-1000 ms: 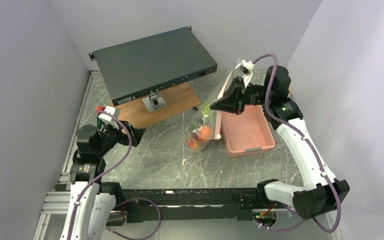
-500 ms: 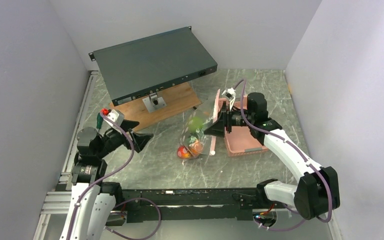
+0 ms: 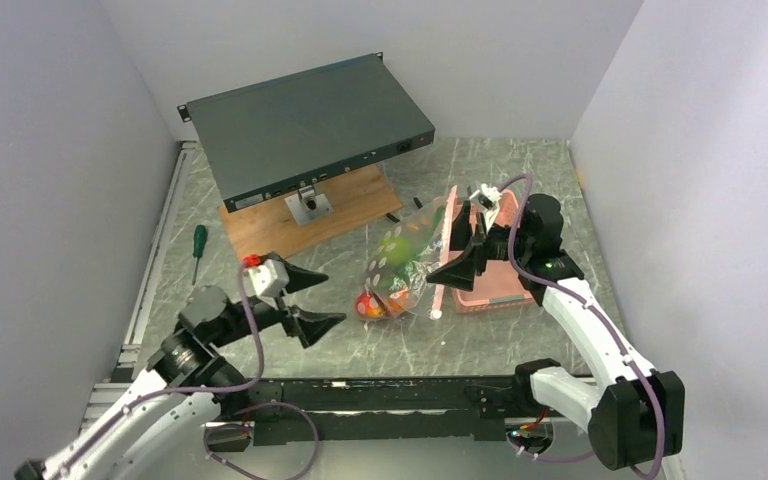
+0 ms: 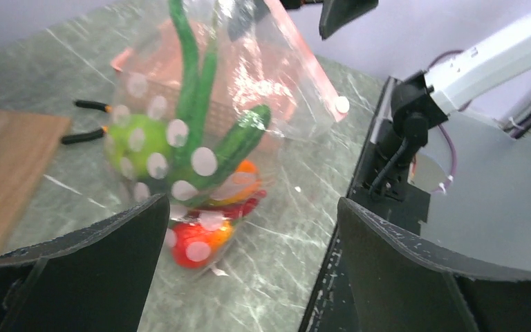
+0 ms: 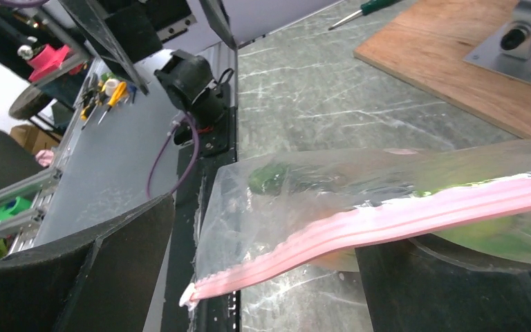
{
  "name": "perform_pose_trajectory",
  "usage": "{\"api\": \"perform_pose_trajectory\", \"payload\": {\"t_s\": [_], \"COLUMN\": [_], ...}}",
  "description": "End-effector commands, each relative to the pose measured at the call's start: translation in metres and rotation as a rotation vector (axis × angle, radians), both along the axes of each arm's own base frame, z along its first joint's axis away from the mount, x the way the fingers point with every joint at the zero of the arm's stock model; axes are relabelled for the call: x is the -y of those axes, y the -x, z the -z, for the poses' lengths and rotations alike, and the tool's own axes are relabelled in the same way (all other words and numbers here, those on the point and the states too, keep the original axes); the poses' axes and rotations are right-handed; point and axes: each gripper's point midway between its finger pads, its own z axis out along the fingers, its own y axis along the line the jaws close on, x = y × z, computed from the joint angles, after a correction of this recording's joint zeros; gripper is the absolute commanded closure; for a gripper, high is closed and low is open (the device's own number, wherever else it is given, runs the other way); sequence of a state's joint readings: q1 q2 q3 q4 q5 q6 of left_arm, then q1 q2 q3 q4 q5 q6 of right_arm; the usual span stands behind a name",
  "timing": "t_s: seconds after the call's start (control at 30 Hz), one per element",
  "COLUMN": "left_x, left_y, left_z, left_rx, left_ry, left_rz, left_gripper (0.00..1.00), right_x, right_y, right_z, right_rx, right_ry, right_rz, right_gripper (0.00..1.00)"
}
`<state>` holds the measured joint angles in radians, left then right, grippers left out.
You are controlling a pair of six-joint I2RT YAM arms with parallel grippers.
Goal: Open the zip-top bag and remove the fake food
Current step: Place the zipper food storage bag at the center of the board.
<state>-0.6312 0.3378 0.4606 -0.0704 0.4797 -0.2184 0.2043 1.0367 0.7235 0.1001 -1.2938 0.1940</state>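
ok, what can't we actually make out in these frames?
- Clear dotted plastic zip-top bag: sealed or open unclear; right wrist view cuts its pink strip at the edge.
- Glossy plastic fake food: left wrist view, dots and glare hide the lowest pieces.
- Pink slotted plastic basket: top view, mostly behind right arm and bag.
- Orange-handled pliers: left wrist view, head behind bag.
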Motion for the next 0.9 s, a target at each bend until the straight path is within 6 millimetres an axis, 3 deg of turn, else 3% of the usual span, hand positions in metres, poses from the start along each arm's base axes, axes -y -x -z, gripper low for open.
{"api": "perform_pose_trajectory", "payload": {"t_s": [0.0, 0.17, 0.33, 0.47, 0.77, 0.87], "left_x": [0.022, 0.064, 0.096, 0.123, 0.135, 0.144], "left_y": [-0.017, -0.008, -0.003, -0.004, -0.011, -0.013], "left_z": [0.002, 0.004, 0.012, 0.020, -0.019, -0.016], "left_rx": [0.050, 0.269, 0.668, 0.831, 1.029, 1.069], "left_ry": [-0.074, -0.286, -0.564, -0.709, -0.678, -0.722], "left_rz": [-0.085, -0.138, -0.299, -0.403, -0.720, -0.759], "left_gripper": [0.03, 0.02, 0.00, 0.00, 0.00, 0.01], "right_x": [0.004, 0.005, 0.002, -0.001, -0.002, -0.002], "right_y": [0.015, 0.011, 0.007, 0.008, 0.011, 0.012], "right_z": [-0.007, -0.004, -0.004, -0.003, -0.005, -0.006], "right_rx": [0.103, 0.053, -0.020, -0.051, -0.059, -0.061], "right_ry": [-0.023, -0.026, -0.028, -0.029, -0.032, -0.033], "right_rz": [-0.074, -0.032, -0.012, -0.023, -0.035, -0.041], "right_gripper": [0.01, 0.03, 0.11, 0.17, 0.20, 0.20]}}
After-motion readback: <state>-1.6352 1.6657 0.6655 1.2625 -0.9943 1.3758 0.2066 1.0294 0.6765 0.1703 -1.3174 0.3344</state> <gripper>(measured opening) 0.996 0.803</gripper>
